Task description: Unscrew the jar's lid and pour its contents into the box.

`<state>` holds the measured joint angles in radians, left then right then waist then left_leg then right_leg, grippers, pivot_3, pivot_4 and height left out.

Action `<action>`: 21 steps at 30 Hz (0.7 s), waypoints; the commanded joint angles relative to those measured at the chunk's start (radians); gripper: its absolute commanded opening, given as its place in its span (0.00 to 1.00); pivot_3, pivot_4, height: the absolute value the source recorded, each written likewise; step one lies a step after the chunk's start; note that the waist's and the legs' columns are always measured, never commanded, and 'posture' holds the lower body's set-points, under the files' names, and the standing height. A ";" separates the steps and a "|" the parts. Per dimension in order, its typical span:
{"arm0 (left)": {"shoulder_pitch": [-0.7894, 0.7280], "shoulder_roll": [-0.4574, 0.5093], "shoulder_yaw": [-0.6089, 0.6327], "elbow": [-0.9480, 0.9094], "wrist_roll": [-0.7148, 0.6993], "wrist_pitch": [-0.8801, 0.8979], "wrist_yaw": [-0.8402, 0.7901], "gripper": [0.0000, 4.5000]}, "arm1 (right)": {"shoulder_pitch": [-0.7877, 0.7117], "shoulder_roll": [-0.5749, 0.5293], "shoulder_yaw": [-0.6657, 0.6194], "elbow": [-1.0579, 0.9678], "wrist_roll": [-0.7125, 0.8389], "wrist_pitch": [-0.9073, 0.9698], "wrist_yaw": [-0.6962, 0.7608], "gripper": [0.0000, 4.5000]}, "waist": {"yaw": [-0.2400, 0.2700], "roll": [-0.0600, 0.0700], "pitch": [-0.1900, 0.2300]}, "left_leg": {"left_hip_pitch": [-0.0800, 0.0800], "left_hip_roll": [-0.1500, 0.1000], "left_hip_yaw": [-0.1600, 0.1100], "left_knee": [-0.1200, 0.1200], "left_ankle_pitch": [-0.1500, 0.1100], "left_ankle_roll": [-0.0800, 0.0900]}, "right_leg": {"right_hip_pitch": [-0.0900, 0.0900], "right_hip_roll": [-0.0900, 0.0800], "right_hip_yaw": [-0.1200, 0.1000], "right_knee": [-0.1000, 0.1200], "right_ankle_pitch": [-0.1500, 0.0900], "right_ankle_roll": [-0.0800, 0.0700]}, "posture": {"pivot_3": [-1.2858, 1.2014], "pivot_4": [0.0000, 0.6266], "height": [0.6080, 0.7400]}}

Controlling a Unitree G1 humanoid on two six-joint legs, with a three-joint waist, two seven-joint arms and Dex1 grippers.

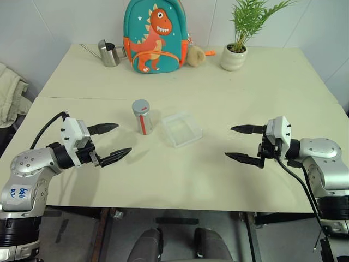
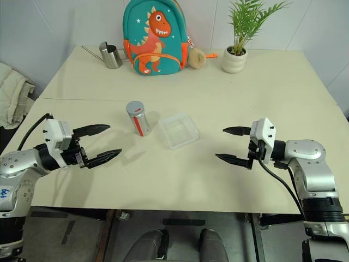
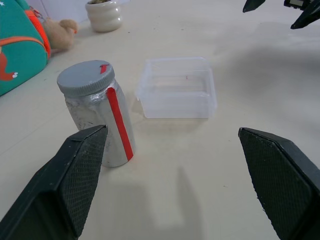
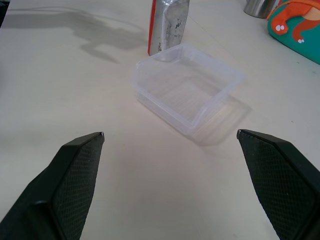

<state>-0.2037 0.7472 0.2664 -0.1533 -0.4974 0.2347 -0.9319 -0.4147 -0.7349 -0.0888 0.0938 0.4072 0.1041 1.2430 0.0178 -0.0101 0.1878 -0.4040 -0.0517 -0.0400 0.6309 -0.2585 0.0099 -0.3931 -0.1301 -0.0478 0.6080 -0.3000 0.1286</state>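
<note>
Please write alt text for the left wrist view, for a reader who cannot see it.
An upright silvery jar with a red stripe and its grey lid on stands beside an empty clear box on a pale table, ahead of the open left gripper.

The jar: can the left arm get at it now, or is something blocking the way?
Probably yes. The left gripper is open and faces the jar, with bare table between them. The box lies on the jar's far side.

You can read no words or numbers here: the jar carries only a plain red stripe, and the lid a small red mark.
</note>
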 commanded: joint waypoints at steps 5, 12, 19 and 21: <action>0.030 -0.048 0.014 -0.088 0.019 0.005 0.108 0.99 | -0.054 0.018 0.011 0.019 0.015 -0.011 0.027 1.00 | 0.001 0.000 0.000 | 0.000 0.000 0.000 0.000 0.000 0.000 | 0.000 0.001 0.000 0.000 0.000 0.000 | 0.52 0.24 1.00; 0.131 -0.266 -0.031 -0.304 0.107 0.140 0.492 0.99 | -0.167 0.098 0.021 0.020 0.057 0.063 -0.009 1.00 | 0.000 0.000 0.000 | 0.000 0.000 0.000 0.000 0.000 0.000 | 0.000 0.001 0.001 0.003 0.000 0.000 | 0.52 0.24 1.00; 0.131 -0.557 -0.184 -0.365 0.374 0.189 0.903 0.99 | -0.237 0.143 0.059 -0.010 0.061 0.109 -0.015 1.00 | 0.014 -0.001 0.000 | 0.000 -0.002 0.000 0.005 0.000 0.001 | 0.001 0.002 0.000 0.003 0.001 0.001 | 0.52 0.24 1.00; 0.104 -0.610 -0.216 -0.340 0.416 0.180 0.955 0.99 | -0.247 0.160 0.071 -0.017 0.056 0.115 -0.027 1.00 | 0.012 -0.001 0.000 | 0.000 -0.003 0.000 0.005 0.001 0.001 | 0.001 0.002 0.001 0.003 0.002 0.002 | 0.52 0.24 1.00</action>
<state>-0.0759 0.1496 0.0694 -0.4754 -0.1262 0.4325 -0.0277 -0.6453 -0.5804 -0.0152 0.1172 0.4533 0.2185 1.2263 0.0299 -0.0112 0.1876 -0.4044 -0.0547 -0.0401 0.6361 -0.2578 0.0114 -0.3920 -0.1285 -0.0471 0.6112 -0.2982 0.1305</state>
